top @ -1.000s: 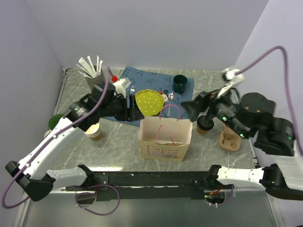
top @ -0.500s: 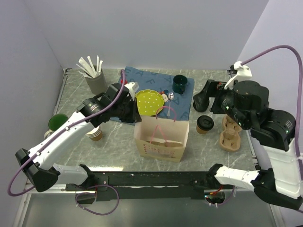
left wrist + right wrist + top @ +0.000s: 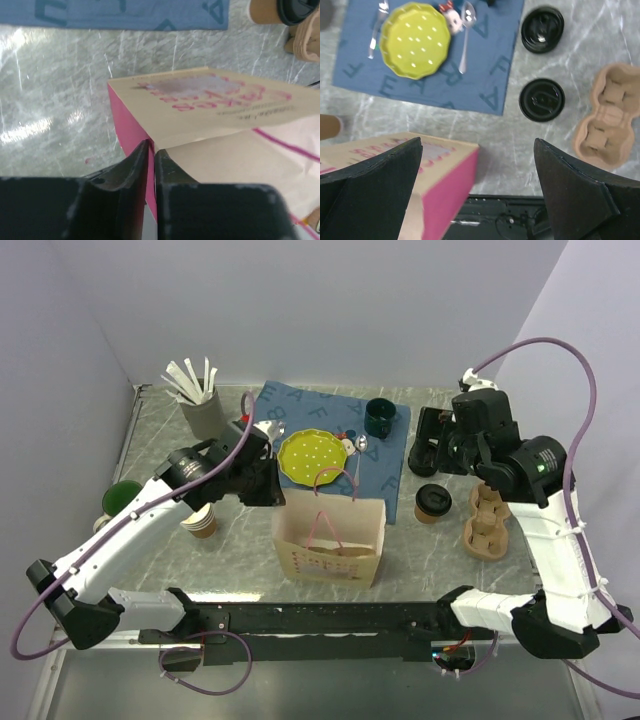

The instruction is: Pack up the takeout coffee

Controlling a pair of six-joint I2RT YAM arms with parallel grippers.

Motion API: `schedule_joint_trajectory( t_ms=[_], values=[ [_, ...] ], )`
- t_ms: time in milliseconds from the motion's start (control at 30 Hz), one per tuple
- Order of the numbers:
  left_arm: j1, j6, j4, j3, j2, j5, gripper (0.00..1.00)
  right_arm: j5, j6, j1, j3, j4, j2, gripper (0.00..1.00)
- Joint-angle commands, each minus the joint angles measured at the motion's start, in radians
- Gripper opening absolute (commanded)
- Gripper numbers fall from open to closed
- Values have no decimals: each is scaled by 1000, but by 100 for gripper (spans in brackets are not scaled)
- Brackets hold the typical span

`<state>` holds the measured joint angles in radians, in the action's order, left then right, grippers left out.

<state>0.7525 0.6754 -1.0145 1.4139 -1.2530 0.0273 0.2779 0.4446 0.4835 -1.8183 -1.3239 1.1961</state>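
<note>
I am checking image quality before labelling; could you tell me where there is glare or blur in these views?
Left wrist: glare on the marble table, and the print on the paper bag is blurred. Right wrist: the right pincer's fingers are sharp dark shapes, while the yellow plate is blurred. Top external: evenly lit and sharp.
</note>
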Motion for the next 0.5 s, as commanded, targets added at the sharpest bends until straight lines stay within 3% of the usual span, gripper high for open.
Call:
schedule_joint_trajectory(
  t_ms=[0, 233, 467],
  values=[
    [4, 49, -78, 22, 9, -59, 21, -37, -23, -29, 56, 12, -20, 100],
    [4, 18, -105, 120, -19, -83, 56, -74, -18, -43, 106, -34, 11, 100],
    [4, 10, -122, 206, -20, -81, 69, -85, 0, -54, 132, -47, 8, 98]
  ],
)
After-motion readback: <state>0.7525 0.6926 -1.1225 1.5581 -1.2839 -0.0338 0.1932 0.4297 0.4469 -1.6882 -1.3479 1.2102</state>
